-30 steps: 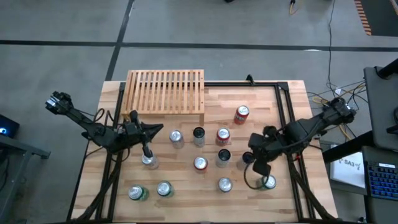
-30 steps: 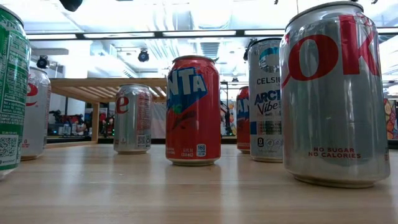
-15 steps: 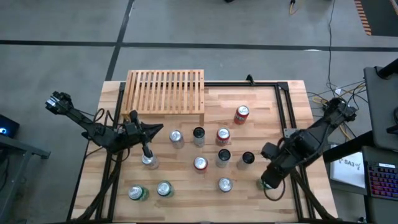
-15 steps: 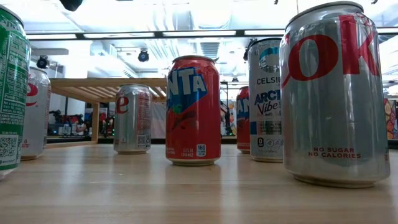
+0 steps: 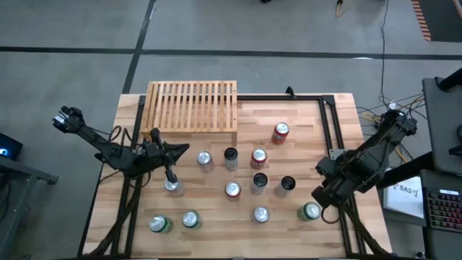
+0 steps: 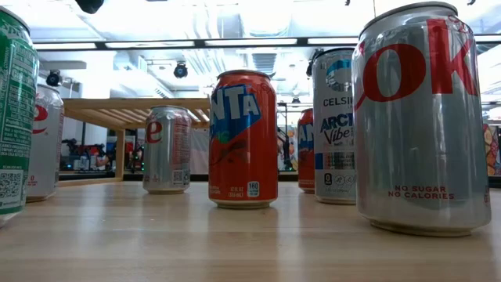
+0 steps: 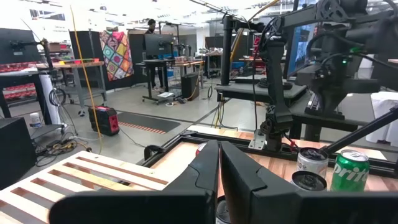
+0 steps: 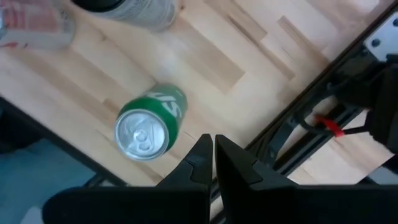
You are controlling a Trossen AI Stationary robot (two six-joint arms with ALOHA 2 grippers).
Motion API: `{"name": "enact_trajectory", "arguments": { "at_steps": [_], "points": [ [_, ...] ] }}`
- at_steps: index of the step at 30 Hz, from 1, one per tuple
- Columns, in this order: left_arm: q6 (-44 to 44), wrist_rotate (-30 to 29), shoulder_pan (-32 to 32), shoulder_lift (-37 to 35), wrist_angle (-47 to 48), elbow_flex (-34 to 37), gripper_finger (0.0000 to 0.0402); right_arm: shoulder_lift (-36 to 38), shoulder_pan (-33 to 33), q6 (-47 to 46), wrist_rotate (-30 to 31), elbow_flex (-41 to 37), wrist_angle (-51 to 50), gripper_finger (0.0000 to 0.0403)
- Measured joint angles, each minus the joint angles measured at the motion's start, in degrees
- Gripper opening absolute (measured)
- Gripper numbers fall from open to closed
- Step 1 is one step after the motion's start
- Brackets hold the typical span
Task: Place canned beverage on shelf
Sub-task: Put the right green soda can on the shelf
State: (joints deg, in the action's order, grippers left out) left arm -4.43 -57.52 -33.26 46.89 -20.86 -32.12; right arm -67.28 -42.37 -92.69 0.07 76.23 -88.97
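Note:
The light-wood slatted shelf (image 5: 192,106) stands at the table's far left with nothing on it; it also shows in the left wrist view (image 7: 81,180). Several cans stand upright on the table. My left gripper (image 5: 172,178) is shut, its tips (image 7: 219,149) over a silver can (image 5: 173,188). My right gripper (image 5: 323,196) is shut and empty at the near right. It is above the table, beside an upright green can (image 5: 312,211), which also shows in the right wrist view (image 8: 149,124) next to the fingertips (image 8: 213,142). My left gripper points sideways well above the silver can's top (image 7: 219,213) with shut fingers. The fingers do not touch the can.
A red can (image 5: 280,132) stands far right of the shelf, and more cans stand mid-table and near left (image 5: 160,224). A black frame rail (image 5: 328,130) runs along the table's right side. In the low view a red can (image 6: 243,139) and a silver can (image 6: 419,117) stand close.
My right gripper has swung from over the cans near the green can toward the table's right edge, staying shut and empty. A dark-topped can that the arm covered now shows. The green can has stayed in place.

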Motion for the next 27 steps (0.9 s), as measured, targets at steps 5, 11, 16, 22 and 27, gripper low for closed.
{"name": "enact_trajectory", "arguments": {
  "at_steps": [5,11,16,22,27],
  "points": [
    [0.0,0.0,0.0,0.0,0.0,0.0,0.0,-0.38,0.0,-4.07,0.1,-0.81,0.59,0.0009],
    [-0.44,0.02,0.0,0.0,0.0,0.0,0.0,-1.81,0.0,-6.67,-0.06,-0.81,2.2,0.0018],
    [-0.44,0.02,-0.01,0.0,0.0,0.0,0.0,-2.5,0.0,-9.33,-0.28,-0.81,2.78,0.0069],
    [-0.46,0.02,-0.02,0.0,0.0,0.0,0.0,-2.54,0.0,-12.36,-3.33,-0.81,2.88,0.0178],
    [-0.8,0.02,-0.02,0.0,0.0,0.0,0.0,-2.54,0.0,-12.45,-3.53,-0.81,6.29,0.0257]
  ]
}}
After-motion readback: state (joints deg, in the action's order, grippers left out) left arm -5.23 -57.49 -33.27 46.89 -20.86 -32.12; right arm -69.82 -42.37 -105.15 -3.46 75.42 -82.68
